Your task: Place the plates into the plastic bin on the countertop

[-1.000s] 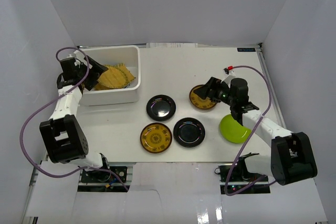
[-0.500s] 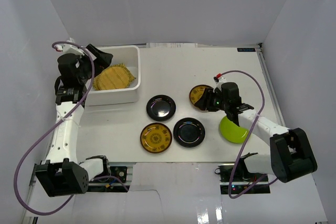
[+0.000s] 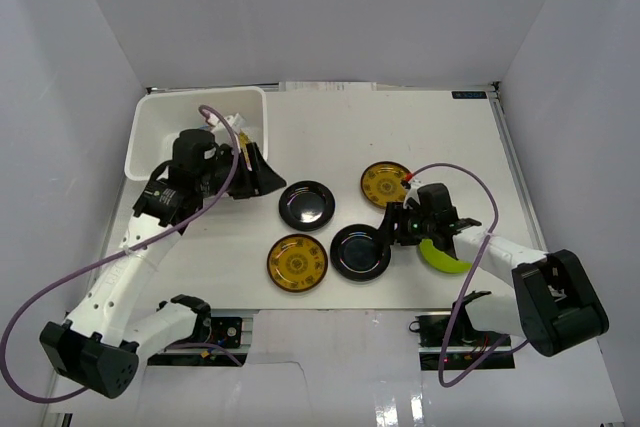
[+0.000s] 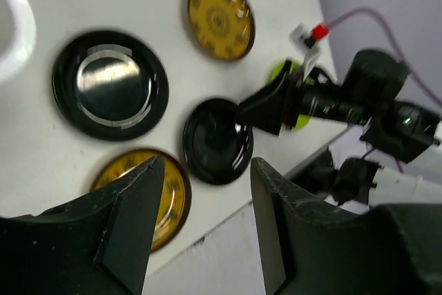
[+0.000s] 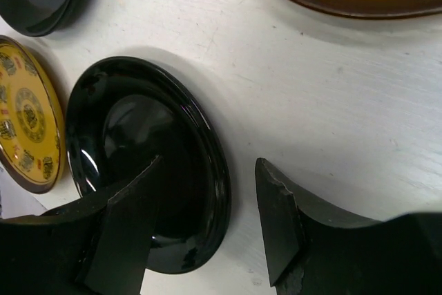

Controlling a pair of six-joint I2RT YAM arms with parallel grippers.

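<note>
The white plastic bin (image 3: 160, 132) stands at the back left of the countertop (image 3: 330, 132). My left arm covers its right half, so what lies in it is hidden. My left gripper (image 3: 262, 179) is open and empty, just past the bin's front right corner, to the left of a black plate (image 3: 307, 205). My right gripper (image 3: 390, 232) is open, low at the right edge of the second black plate (image 3: 360, 251). In the right wrist view my right gripper (image 5: 209, 164) has one finger over the plate's (image 5: 138, 157) bowl and one outside its rim. Gold plates (image 3: 387, 185) (image 3: 297, 262) and the lime green plate (image 3: 445, 257) lie nearby.
The left wrist view shows my left gripper (image 4: 206, 164) above both black plates (image 4: 110, 84) (image 4: 217, 141), both gold plates (image 4: 221, 17) (image 4: 169, 195) and the table's front edge. White walls close in the left, back and right sides.
My left arm has swung from over the bin to its front right corner. My right gripper has moved from the far gold plate down to the near black plate's edge.
</note>
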